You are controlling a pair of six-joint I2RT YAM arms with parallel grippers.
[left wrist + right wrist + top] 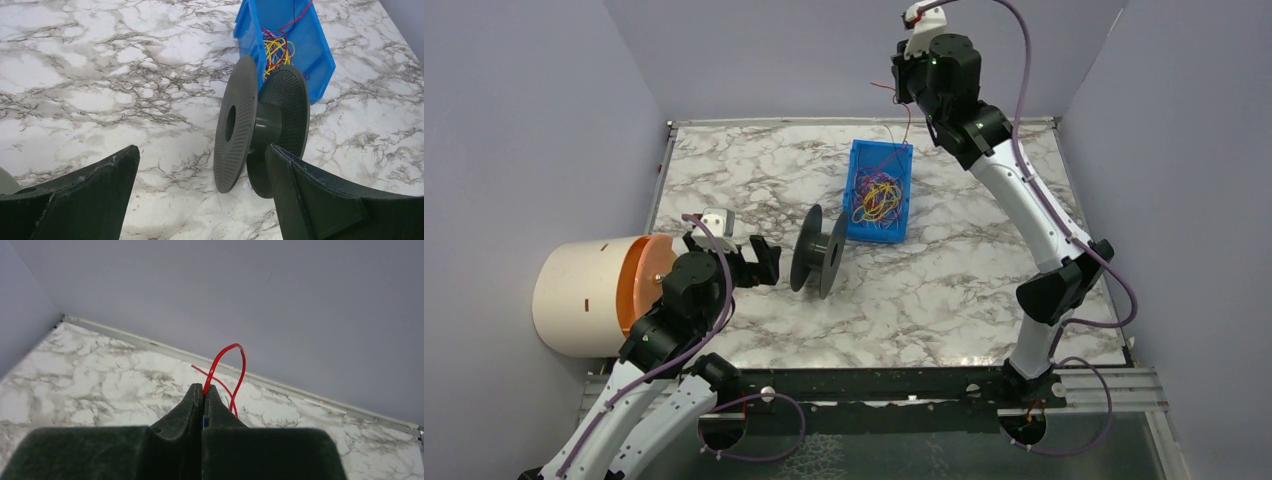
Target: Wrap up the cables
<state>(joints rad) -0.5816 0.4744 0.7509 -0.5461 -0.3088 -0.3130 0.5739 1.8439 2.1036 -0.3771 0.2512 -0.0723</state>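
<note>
The cables (876, 200) lie as a tangle of yellow, red and purple wires in a blue bin (860, 160) at the back of the marble table. My right gripper (898, 88) is raised high above the bin's far end. In the right wrist view the right gripper (203, 386) is shut on one red cable (227, 354), which loops up past its tips. That red cable (908, 124) trails down into the bin. My left gripper (769, 262) stands open just left of a black spool (819, 250). In the left wrist view the left gripper (202, 150) has nothing between its fingers, and the spool (260, 125) stands on edge ahead.
A white cylinder with an orange face (589, 295) lies at the table's left edge beside the left arm. A small wrist camera is mounted behind the left gripper. Grey walls close the table on three sides. The blue bin (320, 55) stands just behind the spool.
</note>
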